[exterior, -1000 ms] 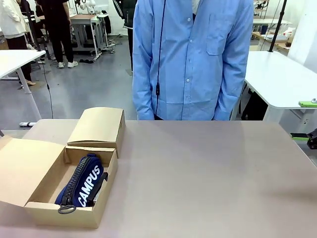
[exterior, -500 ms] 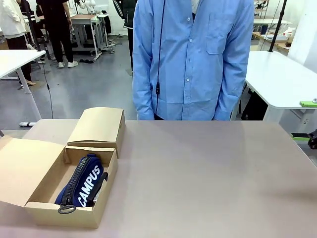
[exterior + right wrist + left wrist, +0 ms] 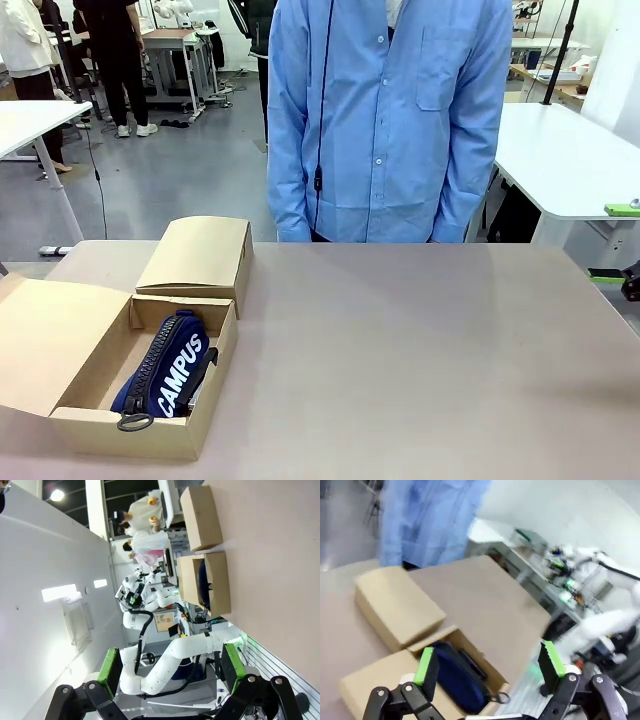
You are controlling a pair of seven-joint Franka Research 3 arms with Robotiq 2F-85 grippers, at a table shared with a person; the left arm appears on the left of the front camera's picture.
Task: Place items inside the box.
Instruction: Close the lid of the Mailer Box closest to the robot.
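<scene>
While the arms stand back from the work, the scene reads as follows.

Box: plain tan cardboard box at the near left of the table, flap lid thrown open to the left; also seen in the left wrist view.

Pouch: navy zip pouch lettered "CAMPUS" lies inside the box, slanting from its far wall to its near corner, zip pull ring at the near end; something dark lies beside it, too hidden to name.

Second box: shorter cardboard box, closed, touching the far side of the open one.

Left gripper: hangs above the open box, fingers spread wide, holding nothing.

Right gripper: off the table's right side, fingers spread wide, empty.

Person: stands at the far side in a blue shirt, arms down at the sides.

Handling, judged: the pouch looks soft and light and would sag; a pinch across its middle suits best. Cardboard walls would dent under pressure.
</scene>
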